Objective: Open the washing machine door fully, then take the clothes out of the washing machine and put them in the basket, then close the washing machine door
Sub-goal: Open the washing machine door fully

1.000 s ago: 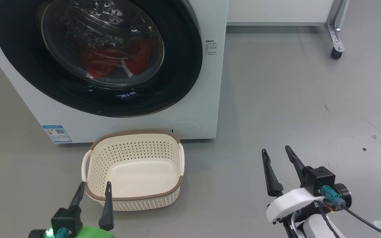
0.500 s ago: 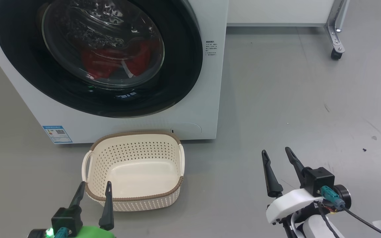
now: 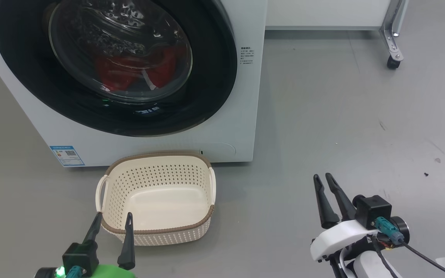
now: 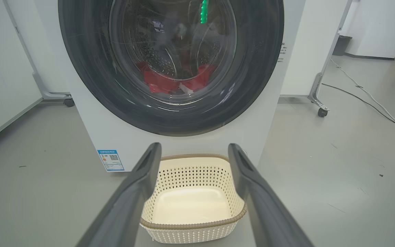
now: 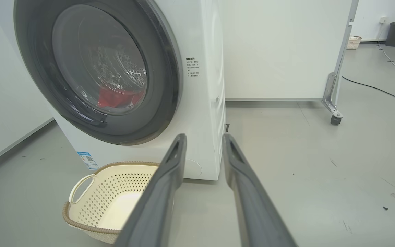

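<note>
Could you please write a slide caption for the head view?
Washing machine door shut, red clothes behind its glass; empty cream basket in front; left gripper open, right gripper closing, both empty.

Grey floor (image 3: pixel 323 116), bearing white washing machine (image 3: pixel 245 116); cream basket (image 3: pixel 168 238) just before it; wheeled partition foot (image 3: pixel 391 61) well apart; dark speck (image 3: pixel 425 174) far right.

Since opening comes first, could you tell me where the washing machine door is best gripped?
On the washing machine door, probably the black rim's right edge, hooked from the right with the right gripper: the rim stands proud of the washing machine there.
</note>
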